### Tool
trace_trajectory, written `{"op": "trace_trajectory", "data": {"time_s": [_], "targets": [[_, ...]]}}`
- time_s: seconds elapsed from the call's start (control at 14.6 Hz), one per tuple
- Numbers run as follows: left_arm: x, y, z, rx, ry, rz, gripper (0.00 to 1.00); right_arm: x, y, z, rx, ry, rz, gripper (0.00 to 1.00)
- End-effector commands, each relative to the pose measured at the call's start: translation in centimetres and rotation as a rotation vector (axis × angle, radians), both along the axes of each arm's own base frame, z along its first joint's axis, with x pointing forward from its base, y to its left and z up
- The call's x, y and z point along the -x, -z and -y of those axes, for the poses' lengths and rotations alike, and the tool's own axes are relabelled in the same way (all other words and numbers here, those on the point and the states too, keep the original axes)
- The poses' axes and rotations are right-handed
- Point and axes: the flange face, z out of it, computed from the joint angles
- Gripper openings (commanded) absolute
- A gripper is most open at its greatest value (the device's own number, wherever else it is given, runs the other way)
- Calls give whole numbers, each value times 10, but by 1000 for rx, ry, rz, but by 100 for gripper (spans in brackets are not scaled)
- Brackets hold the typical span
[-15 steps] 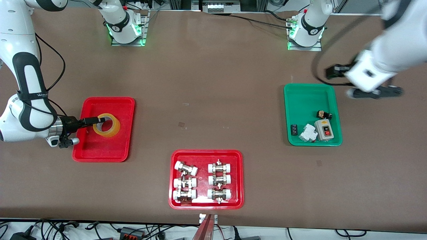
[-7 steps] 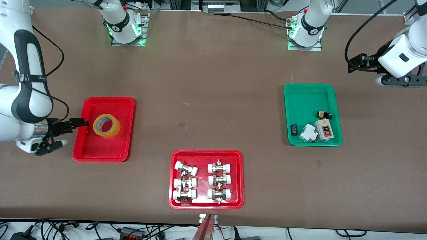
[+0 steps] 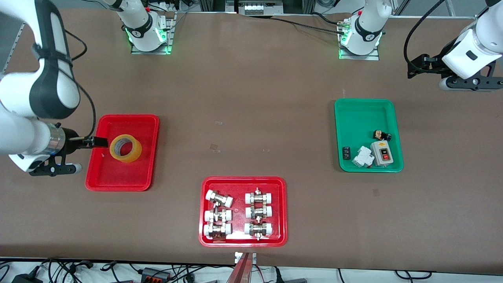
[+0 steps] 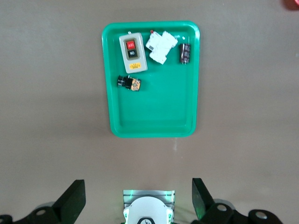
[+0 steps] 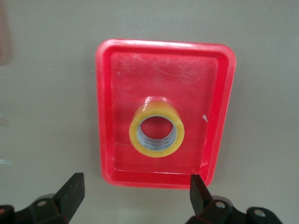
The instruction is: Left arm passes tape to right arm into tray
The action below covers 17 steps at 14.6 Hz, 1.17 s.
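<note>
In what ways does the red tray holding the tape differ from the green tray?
The tray is red and holds only the tape, a yellowish roll lying flat; the green tray holds several small electrical parts. The tray lies toward the right arm's end of the table, the green tray toward the left arm's. Both are rectangular with rounded corners and raised rims.

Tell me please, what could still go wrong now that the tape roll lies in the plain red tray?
1. The open right gripper hangs high above the table, well clear of the tape roll; a careless move down could knock the roll.
2. The cable looping beside the right arm might snag.
3. The left gripper, open, is above the table near the green tray; descending there, it might strike its rim.
</note>
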Motion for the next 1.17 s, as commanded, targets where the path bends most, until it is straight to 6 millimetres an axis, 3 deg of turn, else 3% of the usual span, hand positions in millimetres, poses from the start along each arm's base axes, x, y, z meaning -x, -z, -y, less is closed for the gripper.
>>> {"op": "trace_trajectory", "data": {"time_s": [0.0, 0.34, 0.69, 0.82, 1.1], "targets": [[-11, -18, -13, -7, -78, 36, 100, 1, -62, 22, 15, 38, 88, 100], [-10, -28, -4, -18, -112, 58, 100, 13, -115, 26, 37, 69, 147, 100], [-10, -28, -8, -14, -119, 59, 100, 19, -127, 33, 24, 69, 231, 100], [-10, -29, -5, -15, -113, 62, 100, 32, -131, 36, 27, 76, 230, 100], [-10, -28, -6, -14, -115, 60, 100, 77, -110, 43, 17, 73, 286, 100]]}}
